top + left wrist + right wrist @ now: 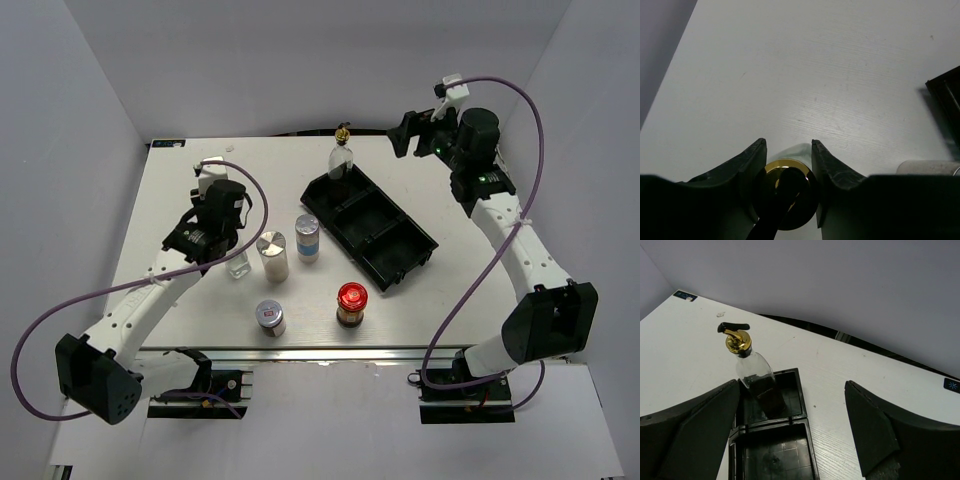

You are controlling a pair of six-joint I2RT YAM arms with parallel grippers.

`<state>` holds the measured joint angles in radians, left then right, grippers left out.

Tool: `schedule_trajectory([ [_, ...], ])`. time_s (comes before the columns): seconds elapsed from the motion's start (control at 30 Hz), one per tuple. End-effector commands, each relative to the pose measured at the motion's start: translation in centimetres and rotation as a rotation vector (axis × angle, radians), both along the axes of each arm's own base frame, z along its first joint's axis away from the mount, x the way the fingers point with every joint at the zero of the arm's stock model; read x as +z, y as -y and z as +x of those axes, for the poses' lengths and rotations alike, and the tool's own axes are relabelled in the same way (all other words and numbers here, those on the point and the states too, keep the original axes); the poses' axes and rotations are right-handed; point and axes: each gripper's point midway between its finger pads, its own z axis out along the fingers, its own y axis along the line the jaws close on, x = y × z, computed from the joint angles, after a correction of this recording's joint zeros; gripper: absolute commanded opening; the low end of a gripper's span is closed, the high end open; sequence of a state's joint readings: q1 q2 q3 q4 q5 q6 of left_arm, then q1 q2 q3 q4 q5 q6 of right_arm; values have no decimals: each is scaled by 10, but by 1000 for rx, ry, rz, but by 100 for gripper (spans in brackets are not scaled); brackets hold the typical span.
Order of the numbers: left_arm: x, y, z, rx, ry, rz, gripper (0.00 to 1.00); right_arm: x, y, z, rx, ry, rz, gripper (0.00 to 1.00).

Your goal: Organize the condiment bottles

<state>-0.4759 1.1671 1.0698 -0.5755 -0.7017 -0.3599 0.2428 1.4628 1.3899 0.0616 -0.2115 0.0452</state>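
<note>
A clear glass bottle [240, 267] with a gold pour spout [776, 165] stands left of centre on the table. My left gripper [236, 254] [788, 146] is shut on its neck from the side, slanting down, a finger on each side. A second glass bottle [342, 160] [754, 374] stands in the far compartment of the black tray [425, 243] [771, 423]. My right gripper [408, 135] [791, 385] hangs open high above the tray's far end, holding nothing. A silver-capped shaker [272, 256] [927, 167], a blue-labelled shaker [308, 238], a small silver-capped jar [270, 317] and a red-lidded jar [351, 304] stand on the table.
The tray lies diagonally right of centre, and its middle and near compartments hold nothing. The shakers stand close to the right of the held bottle. White walls close in the table on three sides.
</note>
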Motion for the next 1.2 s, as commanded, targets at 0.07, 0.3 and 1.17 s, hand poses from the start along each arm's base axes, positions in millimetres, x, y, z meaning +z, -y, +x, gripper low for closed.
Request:
schedule_trajectory([
  [0.07, 1, -3, 1, 46, 32, -6, 40, 21, 13, -4, -30, 70, 22, 89],
  [0.3, 11, -3, 8, 69, 73, -13, 7, 13, 29, -3, -65, 51, 24, 89],
  [1.17, 128, 38, 97, 52, 319, -57, 0, -17, 133, -27, -424, -11, 113, 89],
])
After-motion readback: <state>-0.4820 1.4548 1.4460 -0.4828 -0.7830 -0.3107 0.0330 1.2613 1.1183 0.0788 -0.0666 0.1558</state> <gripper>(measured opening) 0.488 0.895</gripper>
